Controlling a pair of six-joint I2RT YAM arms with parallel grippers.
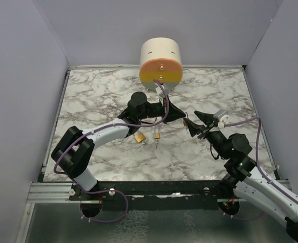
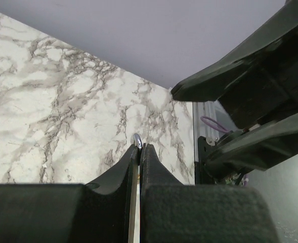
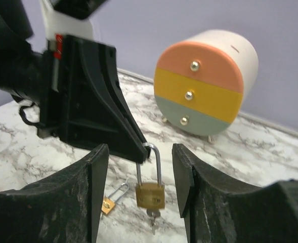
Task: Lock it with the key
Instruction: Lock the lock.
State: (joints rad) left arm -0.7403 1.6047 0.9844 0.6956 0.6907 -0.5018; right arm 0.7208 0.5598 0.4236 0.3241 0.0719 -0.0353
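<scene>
A brass padlock (image 3: 150, 195) hangs by its silver shackle (image 3: 158, 162) from my left gripper (image 1: 183, 117), which is shut on the shackle's top (image 2: 137, 140). A small key (image 3: 153, 216) sticks out of the lock's underside. My right gripper (image 3: 140, 157) is open, one finger on each side of the hanging padlock and neither touching it. In the top view my right gripper (image 1: 190, 122) meets the left one nose to nose above the table's middle, and the hanging lock is mostly hidden between them.
Two more brass padlocks (image 1: 139, 137) (image 1: 157, 134) lie on the marble table (image 1: 103, 96) below the left arm; one of them (image 3: 108, 202) also shows in the right wrist view. A round drawer unit (image 1: 160, 66) with orange, yellow and grey fronts stands at the back centre. Grey walls enclose the table.
</scene>
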